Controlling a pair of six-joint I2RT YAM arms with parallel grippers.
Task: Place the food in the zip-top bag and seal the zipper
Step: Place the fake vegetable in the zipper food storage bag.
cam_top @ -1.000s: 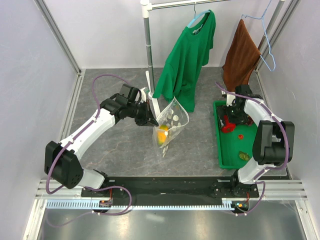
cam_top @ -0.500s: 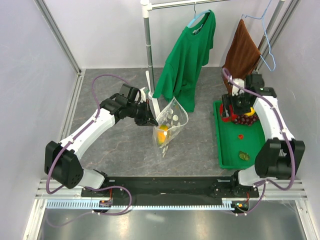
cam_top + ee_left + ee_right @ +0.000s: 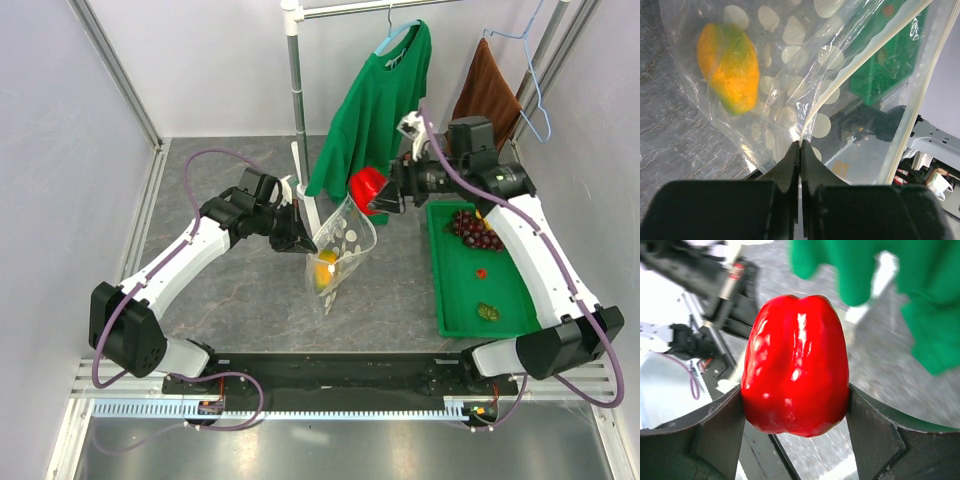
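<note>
My left gripper (image 3: pixel 300 240) is shut on the mouth edge of the clear dotted zip-top bag (image 3: pixel 340 250) and holds it up open; it shows in the left wrist view (image 3: pixel 801 145), pinching the zipper strip (image 3: pixel 860 60). The yellow-orange mango (image 3: pixel 325 267) lies inside the bag (image 3: pixel 730 67). My right gripper (image 3: pixel 378 195) is shut on the red pepper (image 3: pixel 367 185) and holds it in the air just right of and above the bag's mouth; the pepper fills the right wrist view (image 3: pixel 796 365). The dark purple grape bunch (image 3: pixel 476 228) lies on the green tray (image 3: pixel 455 300).
A green T-shirt (image 3: pixel 375 110) hangs from a rail right behind the pepper. A brown cloth (image 3: pixel 485 105) hangs at the back right. A white pole (image 3: pixel 296 90) stands behind the bag. Small red and green bits (image 3: pixel 487 311) lie on the tray.
My right gripper has lifted the red pepper off the tray and carried it left, up to beside the bag's mouth. The left arm and the bag have not moved.
</note>
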